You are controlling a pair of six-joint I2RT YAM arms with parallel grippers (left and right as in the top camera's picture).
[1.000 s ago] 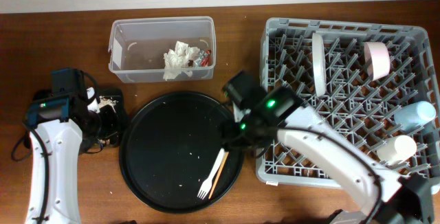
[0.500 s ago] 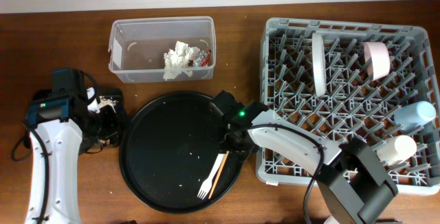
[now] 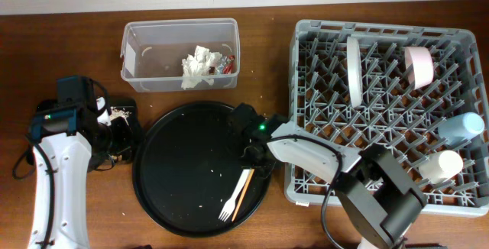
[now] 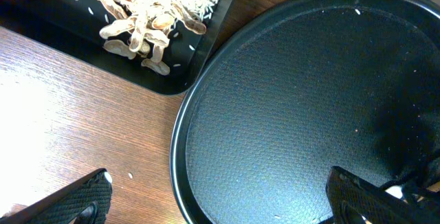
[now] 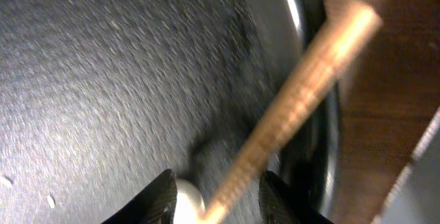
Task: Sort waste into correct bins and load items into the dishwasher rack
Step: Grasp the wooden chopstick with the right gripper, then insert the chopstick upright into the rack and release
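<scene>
Chopstick (image 5: 295,93) now straddled by right gripper (image 5: 216,191), jaws apart, after drop to round tray's (image 3: 179,174) 3 o'clock edge; grasp looks imminent. Left gripper (image 4: 218,179) idle, wide open.

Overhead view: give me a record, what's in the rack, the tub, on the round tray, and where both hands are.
Rack: white plate, pinkish bowl, blue cup, white cup
Clear tub: crumpled tissue, red-and-silver wrapper
Round tray: white fork, chopstick
Right hand: open, straddling the chopstick's upper end at the tray's right edge
Left hand: open, by the shallow black tray
</scene>
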